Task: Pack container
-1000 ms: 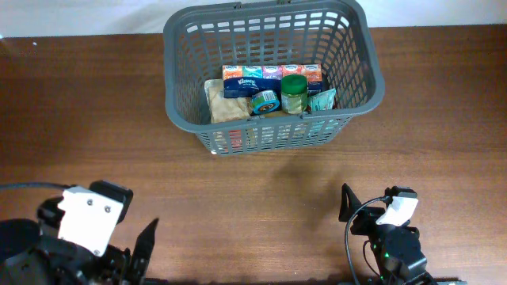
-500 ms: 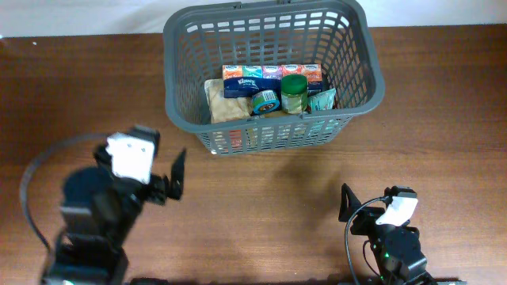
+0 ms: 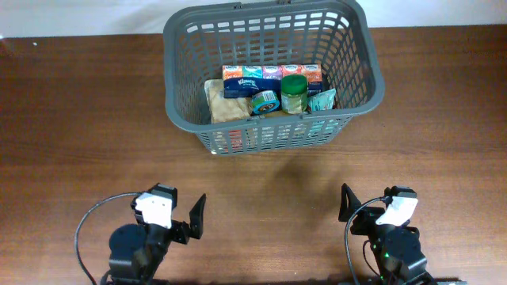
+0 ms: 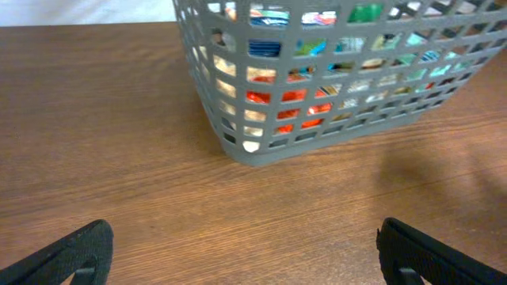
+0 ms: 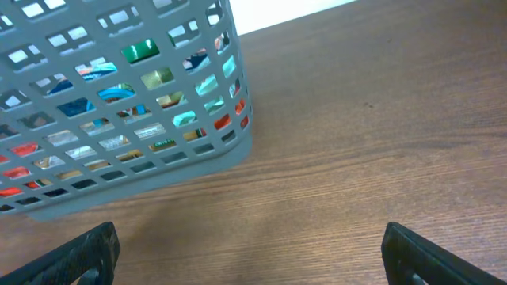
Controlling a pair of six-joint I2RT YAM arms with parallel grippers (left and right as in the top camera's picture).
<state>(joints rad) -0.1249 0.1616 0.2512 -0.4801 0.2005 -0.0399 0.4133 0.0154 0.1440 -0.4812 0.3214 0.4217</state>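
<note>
The dark grey basket (image 3: 182,36) stands at the table's far middle. It holds a row of tissue packs (image 3: 269,77), a green-lidded jar (image 3: 294,93), a tape roll (image 3: 264,101), a tan packet (image 3: 227,104) and a teal packet (image 3: 323,100). The basket also shows in the left wrist view (image 4: 253,150) and the right wrist view (image 5: 158,178). My left gripper (image 4: 245,253) is open and empty, low near the front left edge (image 3: 190,218). My right gripper (image 5: 249,249) is open and empty near the front right edge (image 3: 348,207).
The brown wooden table (image 3: 79,119) runs under everything. A white wall edge (image 3: 79,16) shows behind the table's far side.
My left arm came down, moved to the right and settled low at the front left. The right arm and the basket's contents have not moved.
</note>
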